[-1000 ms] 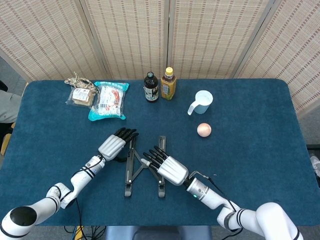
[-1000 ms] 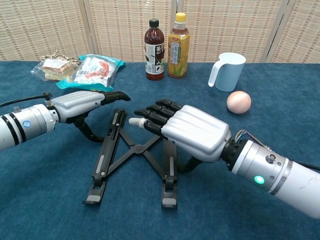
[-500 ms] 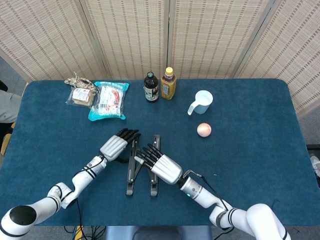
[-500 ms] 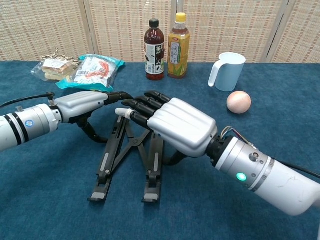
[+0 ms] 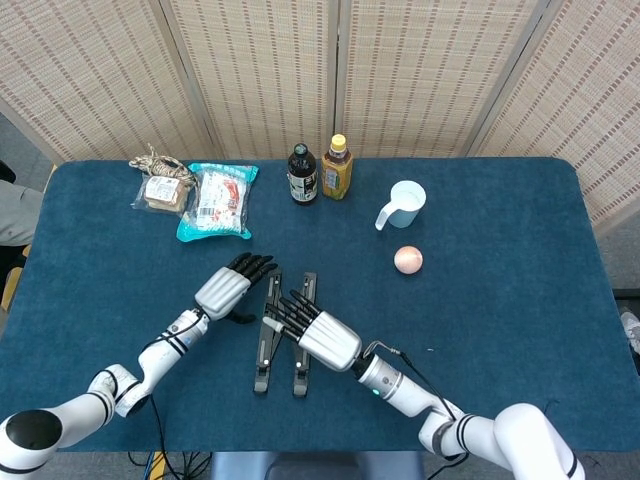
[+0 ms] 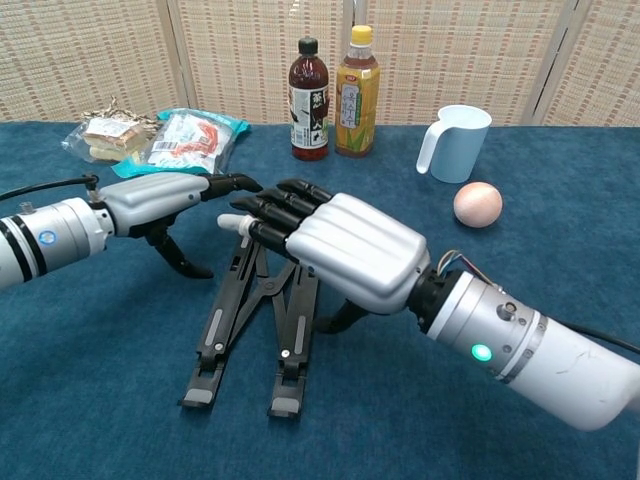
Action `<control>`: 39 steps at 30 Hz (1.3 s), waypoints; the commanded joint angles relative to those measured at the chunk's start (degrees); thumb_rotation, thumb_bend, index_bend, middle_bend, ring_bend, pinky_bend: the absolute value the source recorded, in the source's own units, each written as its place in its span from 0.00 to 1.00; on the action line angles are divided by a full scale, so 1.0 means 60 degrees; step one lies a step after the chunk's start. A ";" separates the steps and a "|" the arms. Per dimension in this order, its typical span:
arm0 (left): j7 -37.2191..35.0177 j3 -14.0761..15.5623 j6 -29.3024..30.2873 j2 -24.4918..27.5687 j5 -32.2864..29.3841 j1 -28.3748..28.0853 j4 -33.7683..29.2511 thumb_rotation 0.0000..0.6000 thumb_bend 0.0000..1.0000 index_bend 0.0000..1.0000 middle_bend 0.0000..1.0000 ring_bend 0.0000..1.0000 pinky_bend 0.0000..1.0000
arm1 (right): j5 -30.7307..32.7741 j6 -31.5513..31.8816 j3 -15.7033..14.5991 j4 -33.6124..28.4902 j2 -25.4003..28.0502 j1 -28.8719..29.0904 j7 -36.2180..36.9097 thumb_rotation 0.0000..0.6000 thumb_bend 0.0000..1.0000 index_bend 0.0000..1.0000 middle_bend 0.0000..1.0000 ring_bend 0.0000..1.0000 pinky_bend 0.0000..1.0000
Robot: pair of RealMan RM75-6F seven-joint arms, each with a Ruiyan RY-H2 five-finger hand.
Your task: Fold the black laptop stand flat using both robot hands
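1. The black laptop stand (image 5: 280,332) (image 6: 255,325) lies on the blue table (image 5: 520,300) (image 6: 90,400), in front of the dark bottle (image 5: 302,174) (image 6: 309,99) and well short of it. Its two long rails sit nearly parallel and close together, narrowing towards the far end, with the crossed links between them almost collapsed.

2. The left hand (image 5: 228,289) (image 6: 160,203) hovers flat just left of the stand, fingers stretched out straight and together, thumb pointing down towards the cloth; it holds nothing, and whether it touches the left rail I cannot tell.

3. The right hand (image 5: 318,335) (image 6: 335,245) lies over the stand's right rail, fingers extended and slightly spread across the top end, thumb down beside the rail. It presses sideways rather than grasping.

4. Compared with a second ago, the rails have closed from a wide V to a narrow one. The right rail has slid towards the left one, and the right hand has moved with it. The left hand has barely shifted.

5. Beyond the stand, right of the dark bottle, stand a yellow bottle (image 5: 337,167) (image 6: 357,92), a pale blue cup (image 5: 404,203) (image 6: 455,142) and a pinkish ball (image 5: 408,260) (image 6: 477,204); left of it lie snack packets (image 5: 217,201) (image 6: 180,142).
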 commanded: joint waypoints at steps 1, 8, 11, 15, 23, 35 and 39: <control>0.0248 -0.0070 0.0166 0.0362 -0.0155 0.0207 -0.0359 1.00 0.13 0.00 0.00 0.00 0.01 | 0.0141 -0.0790 0.0006 -0.1972 0.1411 0.0324 -0.0001 1.00 0.00 0.00 0.00 0.00 0.00; 0.0889 -0.0310 0.0436 0.1225 -0.0680 0.0725 -0.1415 1.00 0.13 0.00 0.00 0.00 0.01 | 0.1113 -0.4095 0.0378 -0.5298 0.4162 0.1732 0.0423 1.00 0.00 0.00 0.00 0.00 0.00; 0.1124 -0.0377 0.0429 0.1459 -0.0848 0.0857 -0.1680 1.00 0.13 0.00 0.00 0.00 0.01 | 0.1479 -0.5175 0.0548 -0.5746 0.4644 0.2281 0.0791 1.00 0.00 0.00 0.00 0.00 0.00; 0.1285 -0.0468 0.0477 0.1656 -0.0994 0.0990 -0.1908 1.00 0.13 0.00 0.00 0.00 0.01 | 0.1518 -0.6063 0.0593 -0.5803 0.4862 0.2874 0.0966 1.00 0.00 0.00 0.00 0.00 0.00; 0.1313 -0.0662 0.0512 0.1761 -0.1174 0.1113 -0.1961 1.00 0.13 0.00 0.00 0.00 0.01 | 0.1110 -0.6821 0.0490 -0.5120 0.4502 0.3779 0.1179 1.00 0.00 0.00 0.00 0.00 0.00; 0.1142 -0.0690 0.0441 0.1740 -0.1172 0.1215 -0.1785 1.00 0.13 0.00 0.00 0.00 0.01 | 0.0568 -0.7075 -0.0087 -0.3989 0.3716 0.4485 0.1763 1.00 0.00 0.00 0.00 0.00 0.00; 0.1082 -0.0698 0.0446 0.1716 -0.1163 0.1247 -0.1742 1.00 0.13 0.00 0.00 0.00 0.01 | 0.0450 -0.7019 -0.0225 -0.3718 0.3555 0.4638 0.1982 1.00 0.00 0.00 0.00 0.00 0.00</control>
